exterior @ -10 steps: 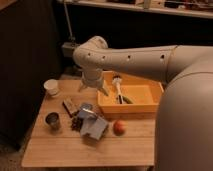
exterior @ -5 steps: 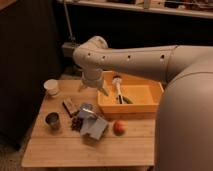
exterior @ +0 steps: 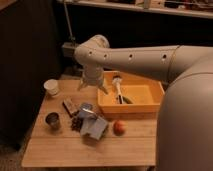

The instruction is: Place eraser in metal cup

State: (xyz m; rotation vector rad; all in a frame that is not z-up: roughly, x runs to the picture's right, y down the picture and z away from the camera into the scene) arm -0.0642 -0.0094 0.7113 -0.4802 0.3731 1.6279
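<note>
Robot's gripper (exterior: pixel 92 88) hung over the back part of the wooden bench (exterior: pixel 75 150), btwn the white cup (exterior: pixel 51 87) nr the back-left corner and the orange tray (exterior: pixel 150 107) on the right side, fingers spread wide w/ nothing in them. The eraser (exterior: pixel 70 106) lay flat left of centre, apart from the gripper. The metal cup (exterior: pixel 52 120) stood upright nr the left edge, just beside the eraser; a dark lumpy cluster (exterior: pixel 76 122), grey-blue folded piece (exterior: pixel 95 127) and red-and-yellow apple sat mid-bench

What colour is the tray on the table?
Yellow-orange tray, clearest in the camera view; the open tool hovers by its rim.
</note>
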